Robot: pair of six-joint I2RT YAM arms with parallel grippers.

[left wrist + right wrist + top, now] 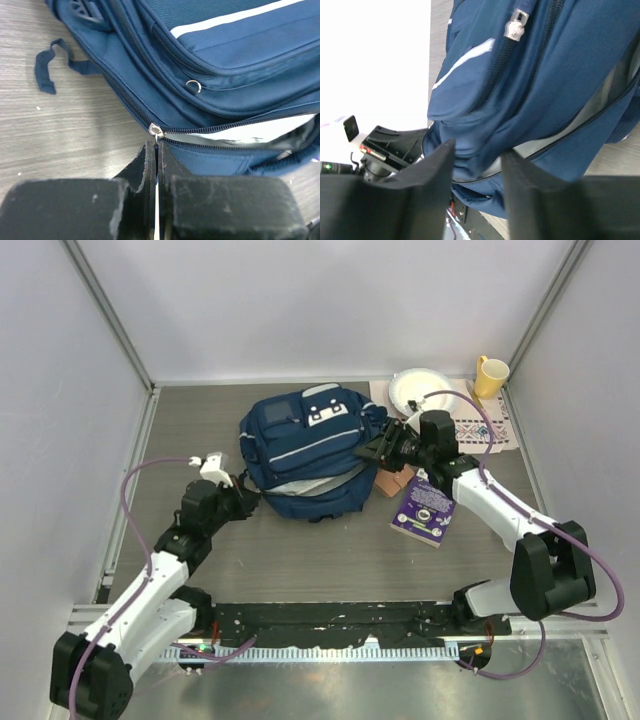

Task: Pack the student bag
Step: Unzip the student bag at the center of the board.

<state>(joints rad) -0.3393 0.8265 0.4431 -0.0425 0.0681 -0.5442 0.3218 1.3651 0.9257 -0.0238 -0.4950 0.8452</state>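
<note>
The student bag (305,445), navy with pale stripe trim, lies in the middle of the table. Its main zipper is partly open and light lining shows (260,132). My left gripper (248,498) is at the bag's near-left corner. In the left wrist view it (157,148) is shut on the pull tab hanging from the silver zipper slider (155,131). My right gripper (372,450) is at the bag's right side. In the right wrist view it (476,162) is open, with the bag's blue fabric (530,75) bulging between the fingers.
A purple book (425,510) lies right of the bag, with a brown object (392,483) beside it. A white plate (420,390) and a yellow cup (490,375) stand on a patterned mat (490,428) at the back right. A loose strap (47,65) lies on the table.
</note>
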